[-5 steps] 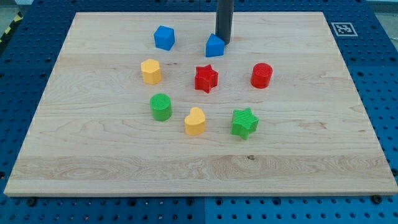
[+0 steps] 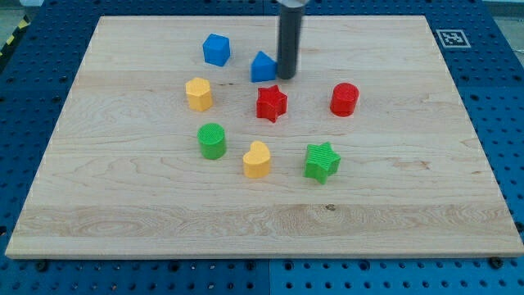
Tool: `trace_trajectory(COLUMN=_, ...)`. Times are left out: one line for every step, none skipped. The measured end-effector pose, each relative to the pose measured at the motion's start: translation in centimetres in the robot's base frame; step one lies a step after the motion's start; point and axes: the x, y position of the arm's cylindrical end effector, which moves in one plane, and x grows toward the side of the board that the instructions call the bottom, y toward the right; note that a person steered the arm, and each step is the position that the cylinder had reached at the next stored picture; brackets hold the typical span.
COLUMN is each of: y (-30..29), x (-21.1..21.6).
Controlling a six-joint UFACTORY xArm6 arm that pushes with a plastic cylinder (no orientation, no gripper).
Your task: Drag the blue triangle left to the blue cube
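The blue triangle (image 2: 262, 67) lies near the top middle of the wooden board (image 2: 123, 197). My tip (image 2: 286, 77) touches its right side. The blue cube (image 2: 216, 49) sits up and to the left of the triangle, with a gap of about one block width between them.
A red star (image 2: 271, 103) sits just below my tip. A red cylinder (image 2: 345, 99) is to the right. A yellow block (image 2: 198, 94), a green cylinder (image 2: 212, 140), a yellow heart (image 2: 256, 160) and a green star (image 2: 322, 161) lie lower down.
My tip moved left and down a little, pushing the blue triangle left toward the blue cube. The other blocks have not moved.
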Motion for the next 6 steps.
trace_trajectory(y=-5.7, x=-0.6)
trace_trajectory(y=-8.4, x=-0.6)
trace_trajectory(y=-8.4, x=-0.6)
trace_trajectory(y=-10.6, x=-2.4)
trace_trajectory(y=-13.0, x=-5.2)
trace_trajectory(y=-13.8, x=-5.3)
